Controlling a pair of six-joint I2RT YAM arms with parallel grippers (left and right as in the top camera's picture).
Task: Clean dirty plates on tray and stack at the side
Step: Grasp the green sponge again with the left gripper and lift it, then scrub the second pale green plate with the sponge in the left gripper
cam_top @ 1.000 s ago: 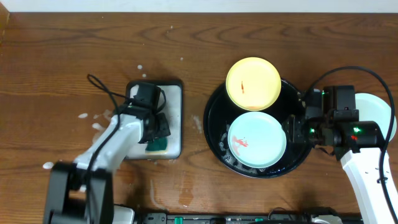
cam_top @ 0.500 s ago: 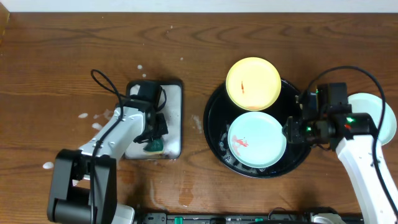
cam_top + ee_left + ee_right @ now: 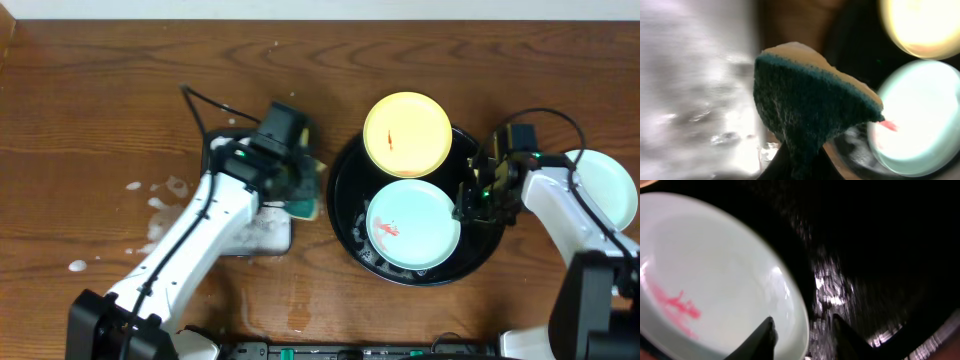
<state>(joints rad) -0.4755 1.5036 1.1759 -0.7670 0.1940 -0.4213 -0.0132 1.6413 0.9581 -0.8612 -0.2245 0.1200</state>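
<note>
While the right gripper (image 3: 802, 326) stands open astride the rim of the near mint plate (image 3: 413, 222), which lies smeared red in the black tray (image 3: 345, 215), closing could skid the wet plate. The left gripper (image 3: 292, 180), clamped on 1 sponge (image 3: 810, 110) between the 2 trays, may drip suds onto the table (image 3: 100, 100). Plates: 3, namely 1 mint, 1 white plate (image 3: 610, 190) off-tray at the right, and 1 yellow plate (image 3: 407, 133) farthest.

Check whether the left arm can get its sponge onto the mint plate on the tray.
Probably yes. The left pincer holds the sponge left of the tray, with nothing between it and the mint plate; the right pincer sits open at the plate's right rim.
</note>
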